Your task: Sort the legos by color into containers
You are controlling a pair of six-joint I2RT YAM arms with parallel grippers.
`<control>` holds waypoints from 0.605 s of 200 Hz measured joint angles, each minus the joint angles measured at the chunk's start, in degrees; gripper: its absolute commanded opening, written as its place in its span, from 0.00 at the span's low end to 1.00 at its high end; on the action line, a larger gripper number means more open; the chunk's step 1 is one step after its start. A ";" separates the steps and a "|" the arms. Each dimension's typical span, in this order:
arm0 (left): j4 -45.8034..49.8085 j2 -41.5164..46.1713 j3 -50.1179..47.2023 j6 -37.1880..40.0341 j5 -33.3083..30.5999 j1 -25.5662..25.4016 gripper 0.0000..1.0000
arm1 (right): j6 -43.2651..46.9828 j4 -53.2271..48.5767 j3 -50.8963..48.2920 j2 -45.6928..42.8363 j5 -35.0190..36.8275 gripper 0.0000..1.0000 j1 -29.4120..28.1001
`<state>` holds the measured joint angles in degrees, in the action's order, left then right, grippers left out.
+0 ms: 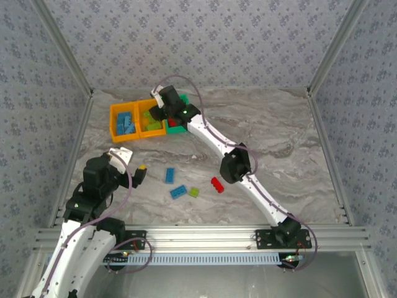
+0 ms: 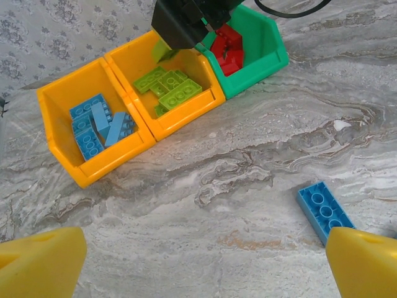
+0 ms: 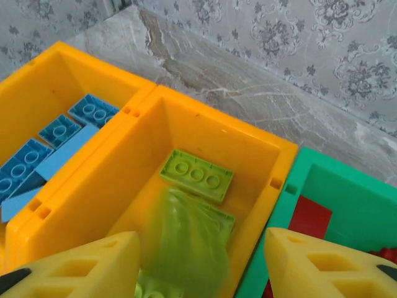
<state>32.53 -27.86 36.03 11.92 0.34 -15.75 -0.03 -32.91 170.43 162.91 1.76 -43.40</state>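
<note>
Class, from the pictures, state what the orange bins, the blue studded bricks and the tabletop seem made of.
Orange rectangular bins: likely moulded plastic, smooth, slightly glossy walls. Blue studded bricks: hard plastic, crisp moulded studs. Grey veined tabletop: marble look, possibly printed laminate; matte.

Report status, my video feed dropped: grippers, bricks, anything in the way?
Left gripper open above table by blue brick. Right gripper open over middle orange bin, lime brick dropping in. Nothing in the way.

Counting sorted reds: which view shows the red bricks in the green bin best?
Left wrist: red bricks sit plainly visible in the green bin. Top view: right arm mostly covers them. Right wrist: just an edge of them.
</note>
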 measured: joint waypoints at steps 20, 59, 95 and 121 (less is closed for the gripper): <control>-0.04 0.00 0.00 0.00 0.02 0.00 0.99 | 1.09 -7.69 5.33 0.81 0.37 0.58 -1.16; -0.20 0.02 0.00 0.00 0.02 0.00 0.99 | 5.29 -17.84 6.86 -1.07 -0.55 0.60 -3.72; -0.22 0.11 0.00 -0.09 0.04 0.00 0.99 | 9.99 -29.94 6.84 -6.43 -3.10 0.70 -4.52; -1.11 -1.36 -0.22 -1.60 1.22 0.00 0.99 | 12.55 -37.57 2.71 -15.47 -5.05 0.73 -3.58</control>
<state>31.42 -29.21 35.81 10.33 1.56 -15.75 12.51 -70.48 173.14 147.44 -3.29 -46.98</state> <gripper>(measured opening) 0.993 0.717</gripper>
